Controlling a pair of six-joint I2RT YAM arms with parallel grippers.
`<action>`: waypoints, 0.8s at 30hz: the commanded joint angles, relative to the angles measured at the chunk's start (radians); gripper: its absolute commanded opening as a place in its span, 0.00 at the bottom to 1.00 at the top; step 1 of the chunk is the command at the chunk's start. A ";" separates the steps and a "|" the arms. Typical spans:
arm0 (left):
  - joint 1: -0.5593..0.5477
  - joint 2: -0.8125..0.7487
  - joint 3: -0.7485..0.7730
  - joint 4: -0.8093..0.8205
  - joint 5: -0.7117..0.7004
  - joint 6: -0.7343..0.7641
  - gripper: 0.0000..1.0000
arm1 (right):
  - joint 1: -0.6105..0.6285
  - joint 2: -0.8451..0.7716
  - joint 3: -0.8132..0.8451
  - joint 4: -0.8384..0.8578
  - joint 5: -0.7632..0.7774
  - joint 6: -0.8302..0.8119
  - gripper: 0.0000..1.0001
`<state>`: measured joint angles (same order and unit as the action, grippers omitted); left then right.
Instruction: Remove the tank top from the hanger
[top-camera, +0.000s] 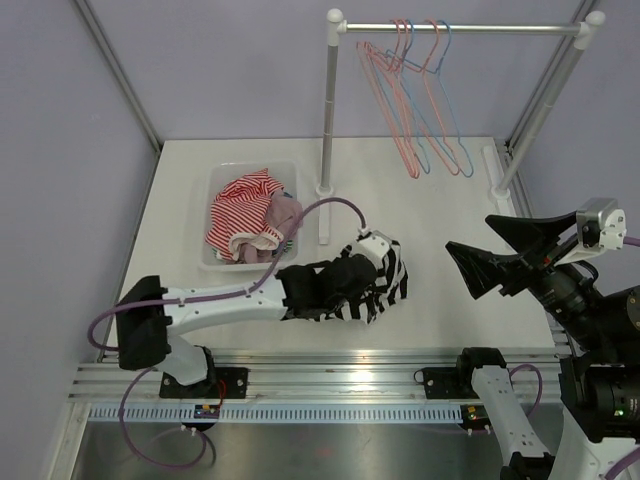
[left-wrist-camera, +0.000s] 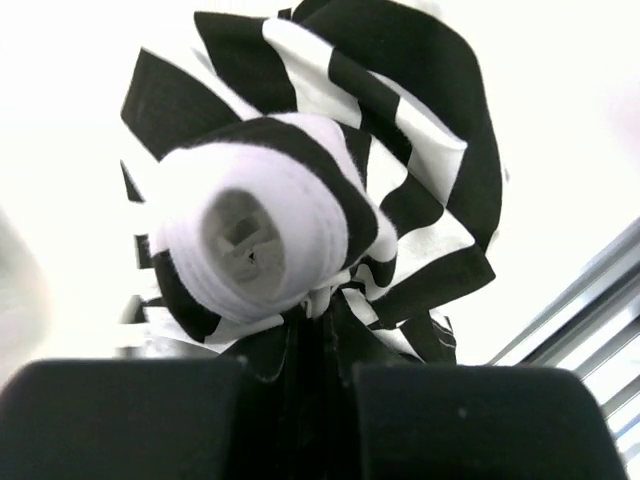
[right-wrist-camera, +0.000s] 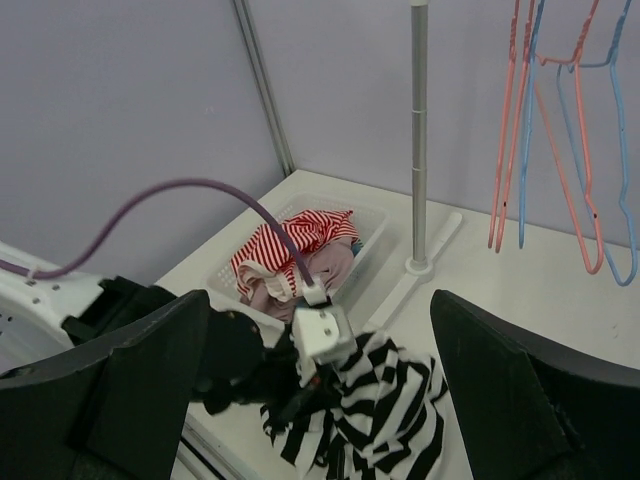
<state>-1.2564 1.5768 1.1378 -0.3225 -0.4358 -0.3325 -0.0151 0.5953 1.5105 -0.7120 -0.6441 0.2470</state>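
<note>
1. Striped tank top (top-camera: 385, 280) is held bunched above the surface (top-camera: 450, 200), near centre, on the near side of the rack (top-camera: 460, 28). Hangers (top-camera: 415, 100) on the rack are bare. Cannot tell whether one is buried in the cloth.
2. Left end effector (left-wrist-camera: 322, 370) is pinched narrow on a dark fold of the top.
3. Right end effector (top-camera: 467, 230) gapes wide, hovering right of the cloth, apart from it.
4. Judgement: keep the pinch firm and lift slowly so the fabric unfurls. If a hanger shows, the right side should take the wire, not the cloth.
5. Risk: the thin fold slips out.
</note>
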 joint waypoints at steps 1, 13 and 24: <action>0.029 -0.129 0.069 -0.085 -0.165 -0.048 0.00 | 0.000 -0.014 -0.004 -0.020 0.024 -0.012 0.99; 0.371 -0.294 0.336 -0.371 -0.141 -0.047 0.00 | -0.002 -0.026 -0.029 0.008 0.037 0.017 0.99; 0.853 -0.092 0.568 -0.461 0.103 0.007 0.00 | 0.000 -0.025 -0.038 0.016 0.018 0.015 1.00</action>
<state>-0.4770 1.4067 1.6329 -0.7712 -0.4576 -0.3584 -0.0151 0.5720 1.4734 -0.7288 -0.6193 0.2558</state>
